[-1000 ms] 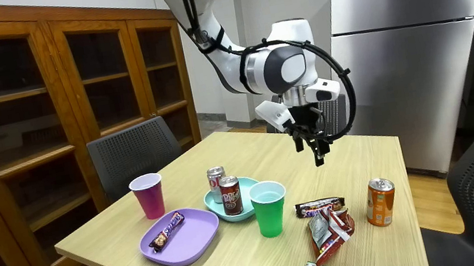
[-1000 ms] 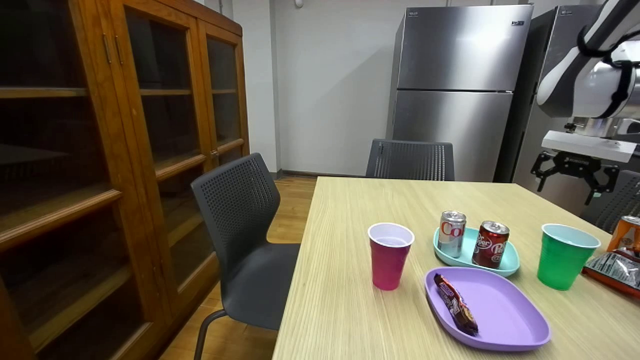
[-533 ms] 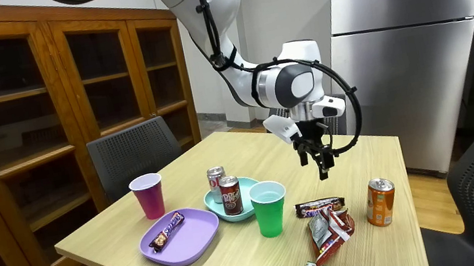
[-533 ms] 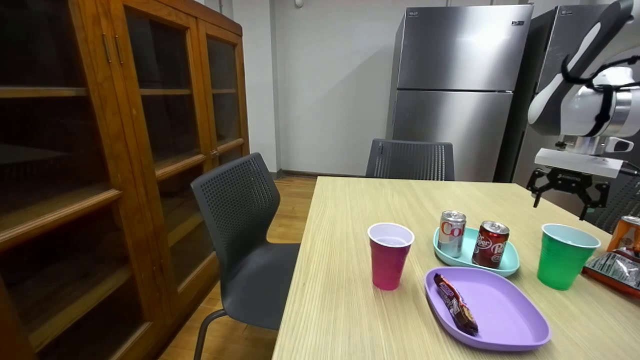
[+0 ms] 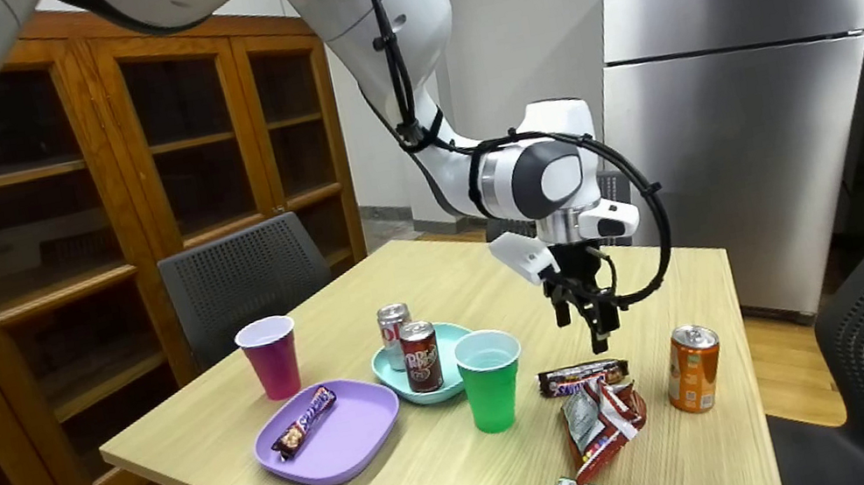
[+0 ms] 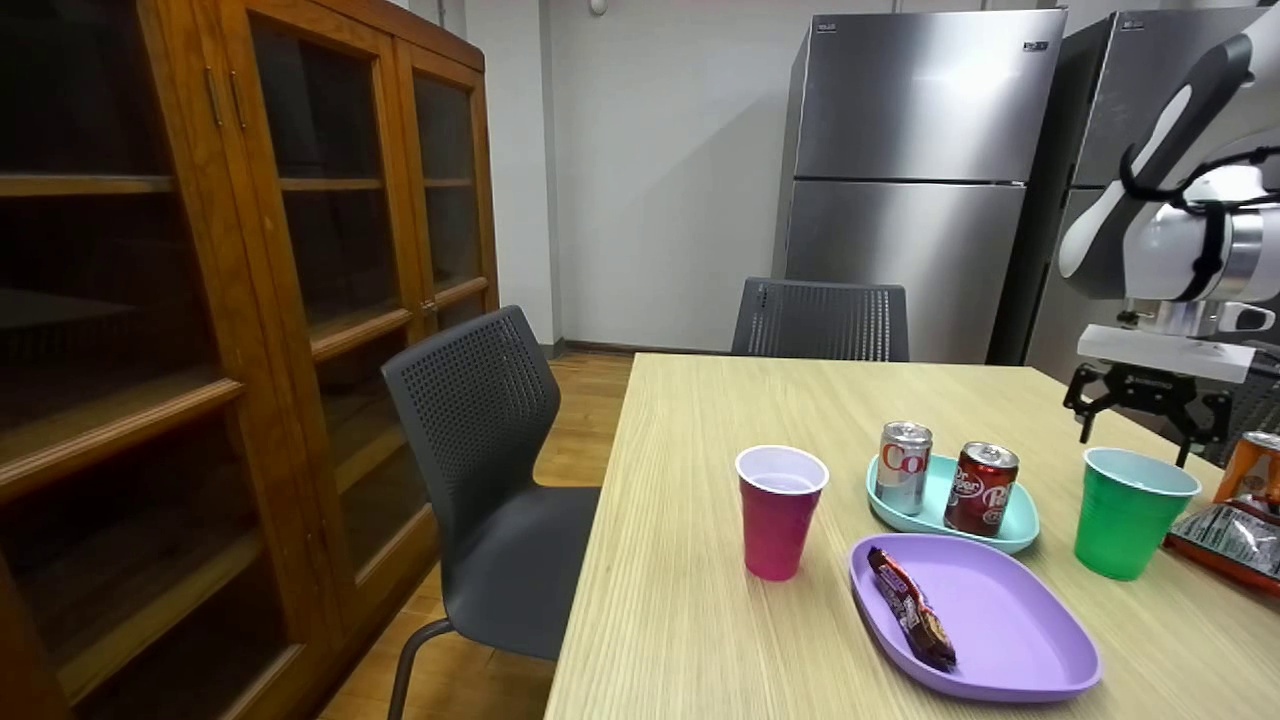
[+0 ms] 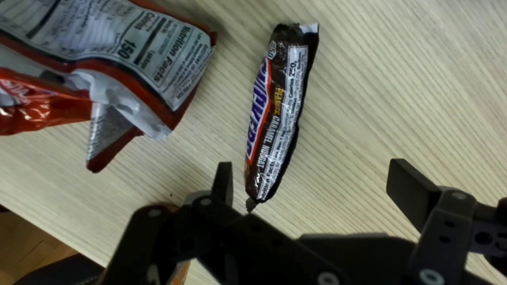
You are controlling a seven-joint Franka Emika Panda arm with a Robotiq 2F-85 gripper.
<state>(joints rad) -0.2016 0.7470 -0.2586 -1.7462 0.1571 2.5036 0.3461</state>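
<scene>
Alignment is what'd bug me. The gripper (image 7: 313, 182) hangs above the table (image 5: 440, 285), fingers (image 7: 225, 180) spread wide and holding nothing, and the loose Snickers bar (image 7: 277, 114) sits off-centre, toward the side where the red bag (image 7: 158, 59) is. Go straight down and I reckon the bag-side finger could land on the bar, or the pinch could catch just one tip and let the rest swivel or slip out (those wrappers look pretty slick). Overcorrect toward the red bag and that finger might snag its crumpled corner instead. The orange can (image 5: 693, 368) is near the bag too, mostly hidden behind the gripper in the wrist view, so a sloppy low approach could clip it.

As for where everything is: the bar lies on the table just beside the red bag, not touching it; the wrist view shows a strip of tabletop between them. Relative to the gripper it's below and not in contact, with its near tip closest to the bag-side finger and most of its length stretching past the fingertips, alongside the bag.
</scene>
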